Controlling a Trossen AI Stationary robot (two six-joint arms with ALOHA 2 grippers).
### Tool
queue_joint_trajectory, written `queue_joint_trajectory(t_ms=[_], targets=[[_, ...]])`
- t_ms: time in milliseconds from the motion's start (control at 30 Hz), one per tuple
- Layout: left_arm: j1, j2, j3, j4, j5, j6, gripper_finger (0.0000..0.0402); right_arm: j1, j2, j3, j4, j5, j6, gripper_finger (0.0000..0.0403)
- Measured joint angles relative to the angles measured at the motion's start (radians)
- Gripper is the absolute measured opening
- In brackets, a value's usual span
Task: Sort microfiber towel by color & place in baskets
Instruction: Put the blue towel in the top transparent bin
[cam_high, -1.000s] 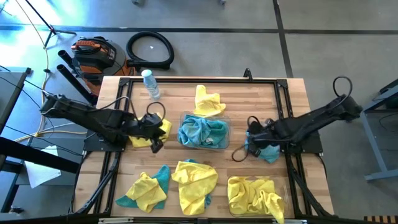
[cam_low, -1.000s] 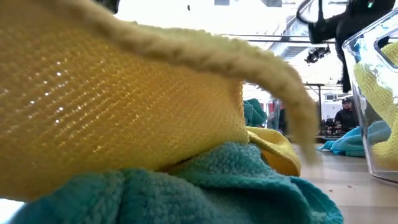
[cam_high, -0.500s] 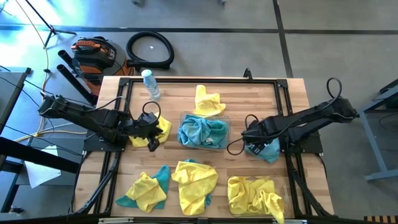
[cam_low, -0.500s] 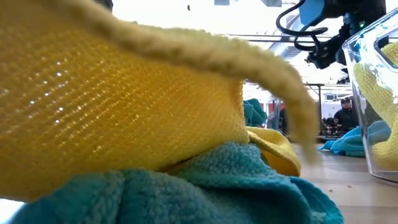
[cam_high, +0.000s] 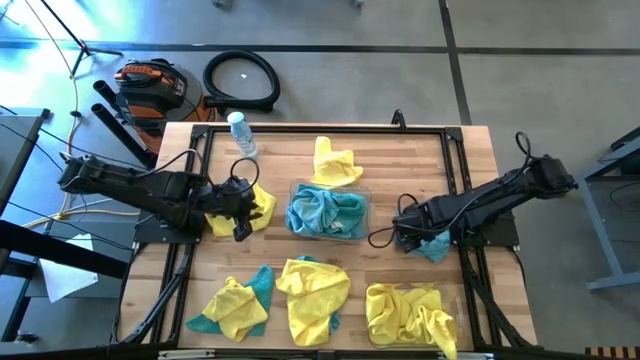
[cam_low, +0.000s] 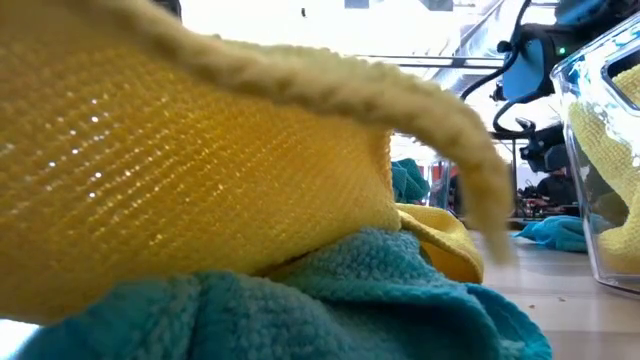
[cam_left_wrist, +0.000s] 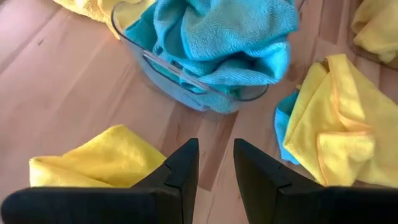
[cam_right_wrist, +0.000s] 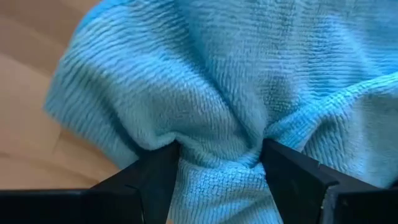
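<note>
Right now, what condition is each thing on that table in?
Middle basket: holds teal cloths.
Near-right basket: holds yellow cloths.
Right gripper: partly open, around a teal cloth.
Left gripper: slightly open, empty, beside a yellow cloth.
Bottle: upright.

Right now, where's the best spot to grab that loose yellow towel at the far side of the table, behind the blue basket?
Probably the yellow towel's raised peak at its far end, taken from straight above. The cloth bunches upward there, giving the fingers a fold to pinch, while its nearer edge lies flat against the basket holding teal cloths.
</note>
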Motion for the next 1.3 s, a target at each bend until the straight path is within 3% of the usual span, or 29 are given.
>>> queue_joint_trajectory(t_ms=[267,400,567,700,867,1100,1300], targets=[[0.059,-0.008,0.000,-0.002,0.002,0.079,0.0092,0.002,-0.005,-0.050,0.060,0.044,0.069,0.0207],[0.097,-0.008,0.000,-0.001,0.002,0.110,0.0092,0.001,-0.001,-0.042,0.080,0.096,0.070,0.0142],[0.135,-0.008,0.000,-0.001,0.016,0.129,0.0092,0.000,-0.001,-0.042,0.087,0.111,0.069,0.0027],[0.150,-0.008,0.000,0.001,0.017,0.135,0.0092,0.000,-0.006,-0.010,0.037,0.107,0.056,0.0023],[0.160,-0.008,0.000,0.003,0.017,0.136,0.0092,-0.001,-0.032,0.146,-0.164,0.153,-0.001,0.0008],[0.160,-0.008,0.000,0.005,0.017,0.126,0.0092,0.000,-0.042,0.489,-0.411,0.323,-0.079,0.0008],[0.160,-0.008,0.000,0.005,0.017,0.126,0.0092,0.000,-0.038,0.740,-0.420,0.448,-0.204,0.0004]])
